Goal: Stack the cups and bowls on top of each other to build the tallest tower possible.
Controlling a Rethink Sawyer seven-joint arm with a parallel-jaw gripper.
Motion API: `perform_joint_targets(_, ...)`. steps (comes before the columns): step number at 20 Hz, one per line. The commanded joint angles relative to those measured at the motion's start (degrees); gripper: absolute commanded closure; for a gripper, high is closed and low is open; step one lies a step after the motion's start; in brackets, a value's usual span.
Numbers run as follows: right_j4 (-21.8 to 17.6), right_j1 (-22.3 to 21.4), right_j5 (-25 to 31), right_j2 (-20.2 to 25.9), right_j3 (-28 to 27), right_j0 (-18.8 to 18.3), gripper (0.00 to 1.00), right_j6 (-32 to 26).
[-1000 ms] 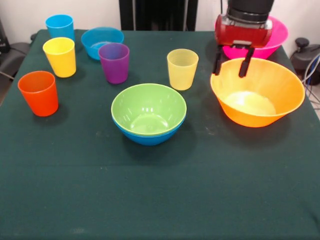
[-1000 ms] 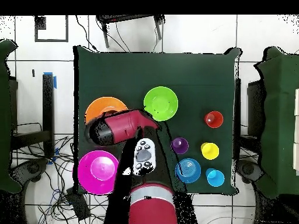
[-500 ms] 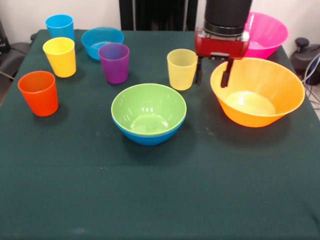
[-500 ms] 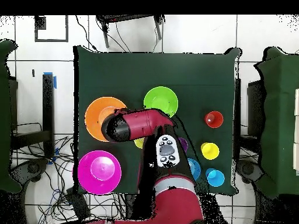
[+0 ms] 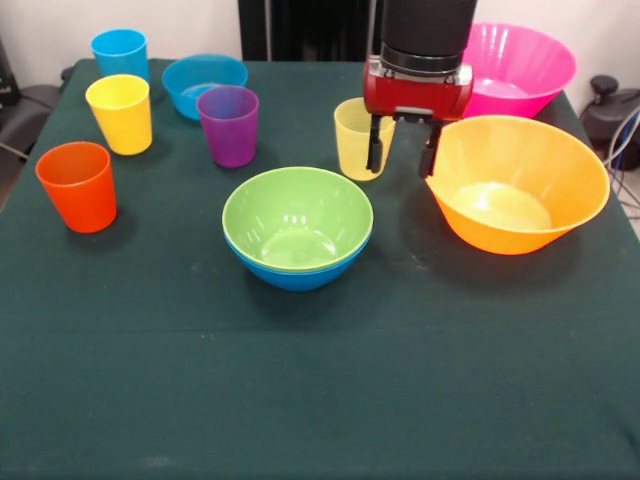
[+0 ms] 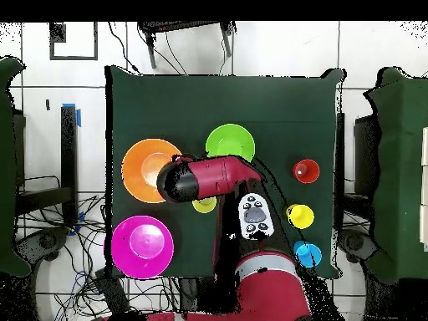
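I am sliding my pincer [image 5: 401, 158] off the large orange-yellow bowl [image 5: 516, 186] and along the worktop [image 5: 320, 380] toward its middle, so that bowl is no longer under me. The pincer is hanging spread and empty between the bowl and the pale yellow-green cup [image 5: 360, 137], likelier my next pick. The green bowl [image 5: 297, 222] is sitting nested in a blue one mid-worktop. Every piece is standing mouth-up, axis vertical.
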Motion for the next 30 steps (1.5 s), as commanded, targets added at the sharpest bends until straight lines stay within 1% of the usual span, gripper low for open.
perform_joint_targets(1,-3.90,0.16,1.04,6.95,1.61,-0.74,0.00,-5.24)
perform_joint_targets(6,-5.17,0.78,1.50,5.11,0.00,0.70,0.00,-4.80)
perform_joint_targets(10,-4.74,0.09,2.61,5.21,0.10,1.12,0.00,-4.82)
perform_joint_targets(16,-4.18,0.59,3.04,5.38,-0.25,1.76,0.00,-4.29)
perform_joint_targets(22,-4.81,3.10,1.15,5.55,-1.15,1.33,0.00,-4.26)
perform_joint_targets(26,-5.21,3.79,1.73,4.69,-2.42,2.20,0.00,-4.26)
perform_joint_targets(30,-5.58,5.64,2.10,3.68,-5.04,3.56,0.00,-3.88)
